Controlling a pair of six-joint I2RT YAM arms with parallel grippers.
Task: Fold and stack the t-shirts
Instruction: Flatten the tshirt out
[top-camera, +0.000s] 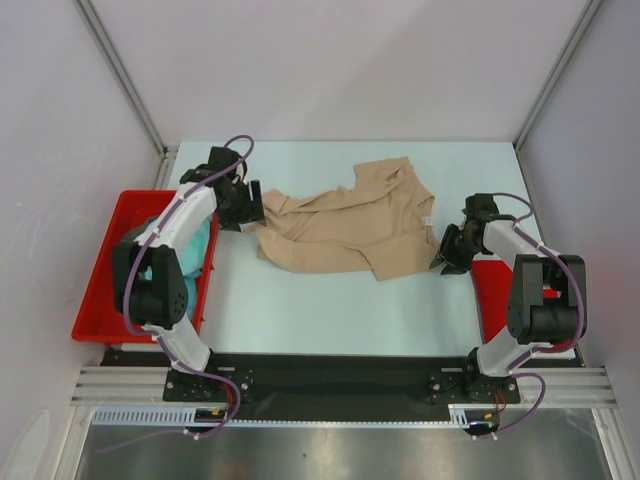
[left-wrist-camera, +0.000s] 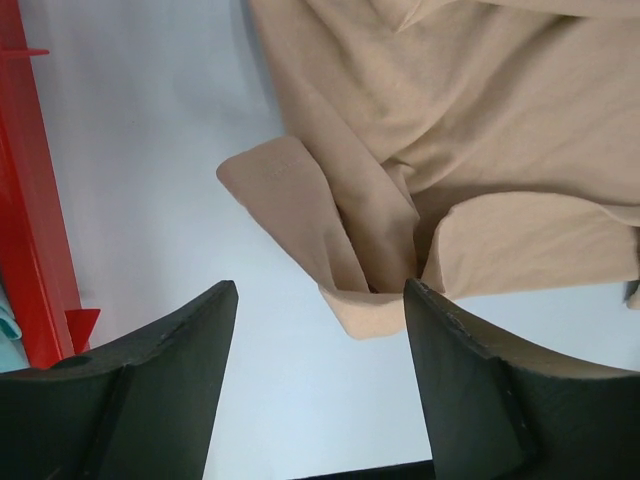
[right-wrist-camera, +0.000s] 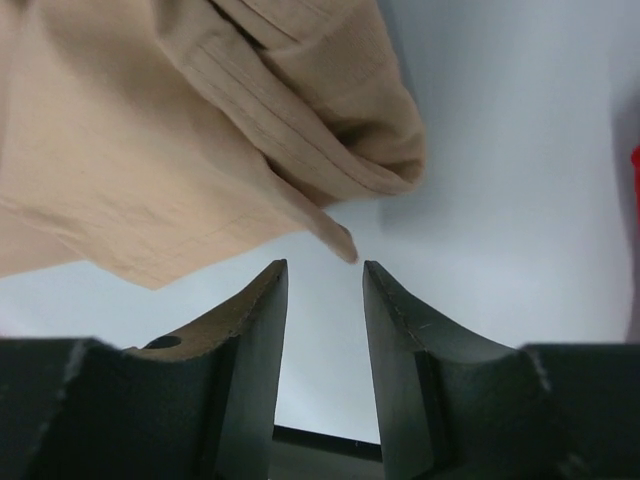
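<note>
Tan shirt (top-camera: 345, 225) is lying crumpled in the middle of the surface (top-camera: 330, 310), not folded at all. Its long axis runs left to right, tilted a bit toward the far side at the right end. That's the bit that matters, since there's one arm at each end.

The left arm (top-camera: 180, 215) is at the shirt's left end. Its jaws are wide open with nothing in them, and from the wrist view a folded-over flap of cloth sits just ahead of the gap. The right arm (top-camera: 525, 255) is at the right end. Its jaws are only narrowly open and also empty, with a pointed corner of the shirt just in front of the gap and not between them.

So both are close, but I'd say the right one is nearer to a pinch. My guess is each side needs a short push forward into the cloth, then the shirt gets pulled out along that left-right line.

The teal shirt (top-camera: 200, 245) is bunched in the red tray (top-camera: 100, 290) at the left, partly under the left arm. Can see a bit of grey cloth beside it.
</note>
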